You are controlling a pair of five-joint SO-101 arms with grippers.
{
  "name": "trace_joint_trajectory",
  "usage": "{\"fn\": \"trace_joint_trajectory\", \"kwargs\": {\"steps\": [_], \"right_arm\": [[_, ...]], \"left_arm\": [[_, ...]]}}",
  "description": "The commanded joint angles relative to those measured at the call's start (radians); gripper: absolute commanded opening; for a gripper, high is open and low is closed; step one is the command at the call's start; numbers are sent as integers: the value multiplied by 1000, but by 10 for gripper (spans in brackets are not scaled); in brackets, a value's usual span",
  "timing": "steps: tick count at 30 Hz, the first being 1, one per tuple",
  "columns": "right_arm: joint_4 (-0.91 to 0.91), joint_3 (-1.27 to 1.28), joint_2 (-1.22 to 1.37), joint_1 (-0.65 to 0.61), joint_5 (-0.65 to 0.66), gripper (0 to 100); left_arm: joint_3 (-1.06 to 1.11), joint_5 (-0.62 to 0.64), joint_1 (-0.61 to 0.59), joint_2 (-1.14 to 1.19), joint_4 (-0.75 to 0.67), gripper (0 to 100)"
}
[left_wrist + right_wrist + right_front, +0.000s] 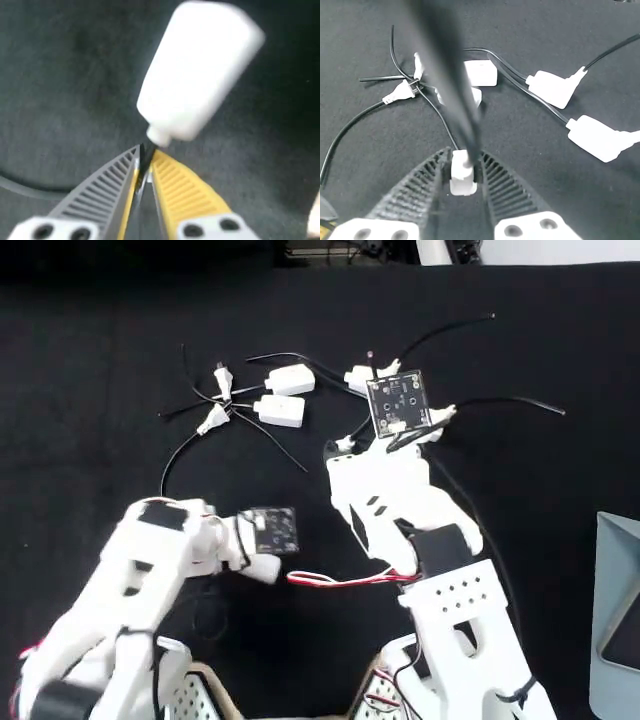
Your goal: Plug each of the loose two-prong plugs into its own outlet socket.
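My left gripper (145, 155) is shut on the thin black cord where it enters a white rounded block (197, 75), which lies on the black cloth. In the high view this gripper (211, 544) sits at the lower left. My right gripper (462, 165) is shut on a small white plug (461, 177); the plug's black cord (445, 75) rises toward the camera. In the high view the right gripper (345, 445) is near the table's middle. Beyond it lie two white socket blocks (290, 380) (280, 410) and two small loose plugs (213, 421) (218, 375).
Two more white socket blocks with plugs (554, 88) (596, 138) in them lie off to one side with their cords. Black cords cross over the dark cloth (100, 360). A grey bin (615, 610) stands at the right edge. Red and white wires (340, 580) run between the arms.
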Motion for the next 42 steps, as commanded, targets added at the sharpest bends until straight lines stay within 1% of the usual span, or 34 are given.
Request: {"fn": "trace_joint_trajectory", "kwargs": {"steps": [1,6,10,15,19,21,23,25,27,28,30,35,38,42], "right_arm": [[-15,-4,-25,11,-8,12],[-15,-4,-25,11,-8,12],[-15,7,-25,9,-8,12],[-15,10,-25,9,-8,12],[-15,10,-25,9,-8,12],[-15,10,-25,9,-8,12],[-17,10,-25,9,-8,13],[-17,10,-25,9,-8,13],[-17,10,-25,9,-8,13],[-17,10,-25,9,-8,13],[-17,10,-25,9,-8,13],[-17,10,-25,9,-8,13],[-17,10,-30,14,-8,13],[-17,8,-31,15,-8,13]], "left_arm": [[-19,40,-27,-213,97,28],[68,38,-91,-344,97,28],[82,44,-162,-356,97,28],[85,48,-216,-356,106,28],[110,117,-275,-370,115,30],[99,138,-280,-388,178,35],[76,155,-280,-423,241,93],[56,206,-280,-477,262,200],[54,298,-280,-546,236,309],[62,350,-278,-586,207,346],[93,402,-237,-660,141,358],[213,427,-41,-784,64,338],[272,520,59,-784,-23,316],[314,568,122,-723,-144,293]]}}
